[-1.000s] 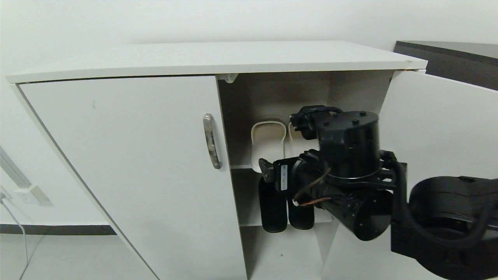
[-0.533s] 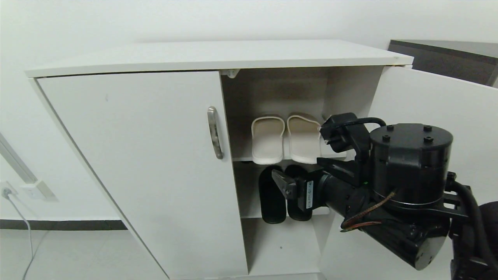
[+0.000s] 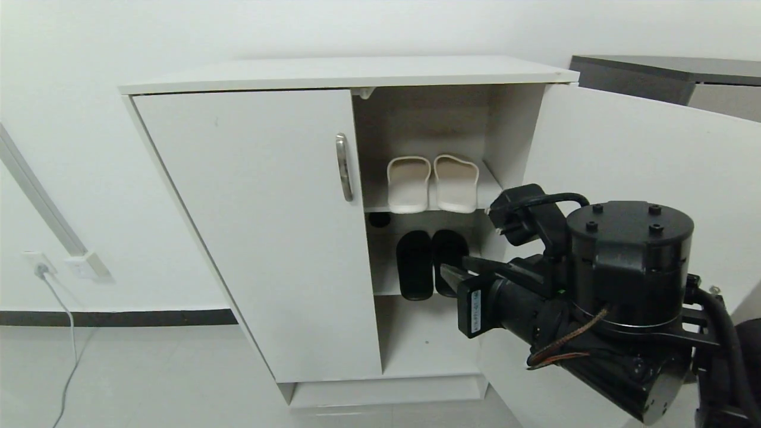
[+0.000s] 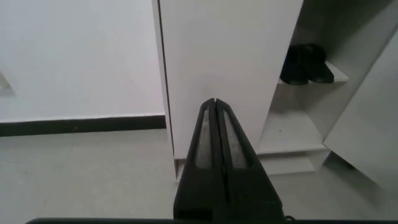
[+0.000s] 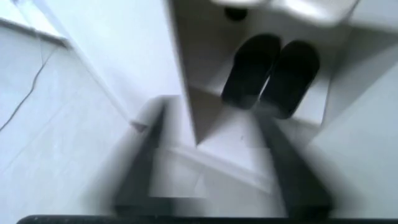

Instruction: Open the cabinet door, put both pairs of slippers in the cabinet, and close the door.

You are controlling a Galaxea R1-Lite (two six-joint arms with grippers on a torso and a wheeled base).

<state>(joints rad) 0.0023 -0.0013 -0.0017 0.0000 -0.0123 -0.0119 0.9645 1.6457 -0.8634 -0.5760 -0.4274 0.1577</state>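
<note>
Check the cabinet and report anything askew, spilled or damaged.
Nothing stands out. The white slippers sit paired on the upper shelf, the black slippers paired on the shelf below, both straight. The right door hangs open.

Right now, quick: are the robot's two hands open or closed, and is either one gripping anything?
Left hand: closed, fingers pressed together, holding nothing.
Right hand: open, fingers spread apart, holding nothing.

Black slippers point(image 5: 270, 74) lie side by side, touching, on a shelf point(image 5: 314, 109) in the open cabinet point(image 5: 124, 50). Right pincer point(image 5: 211, 171) blurred, fingers partly open. Tiled floor point(image 5: 37, 130) alongside.
</note>
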